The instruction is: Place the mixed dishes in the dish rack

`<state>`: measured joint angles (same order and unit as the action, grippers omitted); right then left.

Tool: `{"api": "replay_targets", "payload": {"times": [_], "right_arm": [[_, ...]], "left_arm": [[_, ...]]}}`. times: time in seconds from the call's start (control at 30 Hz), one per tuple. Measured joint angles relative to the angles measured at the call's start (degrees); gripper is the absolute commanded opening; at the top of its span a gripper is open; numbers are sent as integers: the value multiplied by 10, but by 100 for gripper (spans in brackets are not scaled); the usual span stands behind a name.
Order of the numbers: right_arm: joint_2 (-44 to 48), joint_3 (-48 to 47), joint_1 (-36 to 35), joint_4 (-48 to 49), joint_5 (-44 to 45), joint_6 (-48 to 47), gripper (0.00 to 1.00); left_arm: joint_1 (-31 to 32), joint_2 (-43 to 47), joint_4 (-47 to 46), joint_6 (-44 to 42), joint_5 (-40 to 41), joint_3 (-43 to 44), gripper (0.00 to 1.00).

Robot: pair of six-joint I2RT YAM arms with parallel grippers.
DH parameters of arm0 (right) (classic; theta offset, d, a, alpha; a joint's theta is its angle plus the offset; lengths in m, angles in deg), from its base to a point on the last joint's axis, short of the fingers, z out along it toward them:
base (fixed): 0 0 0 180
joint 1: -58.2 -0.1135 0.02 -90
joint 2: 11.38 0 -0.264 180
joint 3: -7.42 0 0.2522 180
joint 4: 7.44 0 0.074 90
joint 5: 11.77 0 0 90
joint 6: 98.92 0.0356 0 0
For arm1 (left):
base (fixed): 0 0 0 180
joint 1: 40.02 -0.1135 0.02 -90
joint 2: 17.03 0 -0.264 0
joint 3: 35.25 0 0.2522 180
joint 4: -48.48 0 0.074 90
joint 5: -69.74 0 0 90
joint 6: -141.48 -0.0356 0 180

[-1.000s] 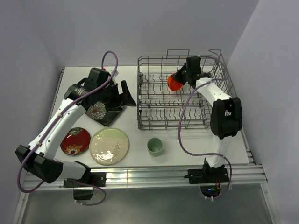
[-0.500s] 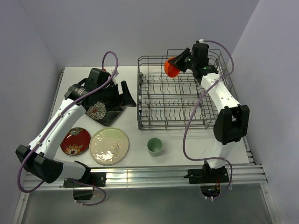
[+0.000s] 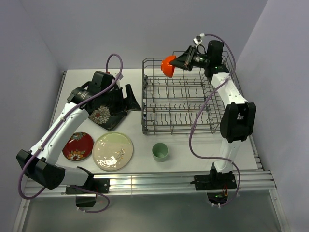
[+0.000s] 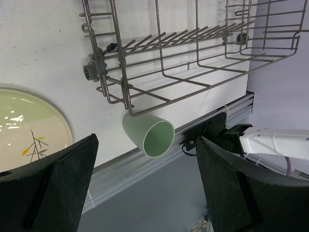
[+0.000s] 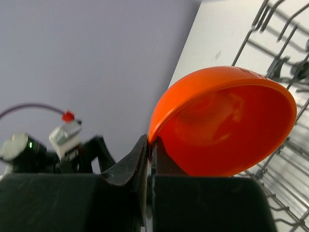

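With the right gripper (image 3: 177, 62) pinching the bowl (image 3: 168, 66) by its rim, tilted above the rack's (image 3: 144, 96) far edge near its left corner, it should probably lower slowly between tines before releasing, while the left gripper (image 3: 123, 100) hangs wide over the black plate (image 3: 102, 116).

White table (image 3: 193, 145), walls on three sides, metal rail (image 3: 159, 181) along near edge.

- grey wire dish rack (image 3: 178, 131) sitting on right half, by far biggest thing there
- pale green cup (image 3: 160, 151) upright, mouth up, just in front of rack's near left corner, not touching
- cream plate w/ leaf sprig (image 3: 113, 151) flat, left of cup
- small red flowered plate (image 3: 77, 146) right beside it, further left, rims pretty much touching
- black square floral plate (image 3: 104, 116) behind those two, left of rack, partly hidden
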<state>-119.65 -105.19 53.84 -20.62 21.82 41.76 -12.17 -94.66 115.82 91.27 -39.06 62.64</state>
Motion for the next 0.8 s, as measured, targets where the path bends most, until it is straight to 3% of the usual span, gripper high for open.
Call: {"api": "replay_targets", "payload": {"times": [0.27, 0.8], "right_arm": [[-41, 31, 15, 59, -135, 6, 0], [-146, 21, 30, 83, -177, 11, 0]], "left_arm": [[0, 0, -6, 0, -9, -5, 88], [1, -2, -2, -2, -8, -5, 88]]}}
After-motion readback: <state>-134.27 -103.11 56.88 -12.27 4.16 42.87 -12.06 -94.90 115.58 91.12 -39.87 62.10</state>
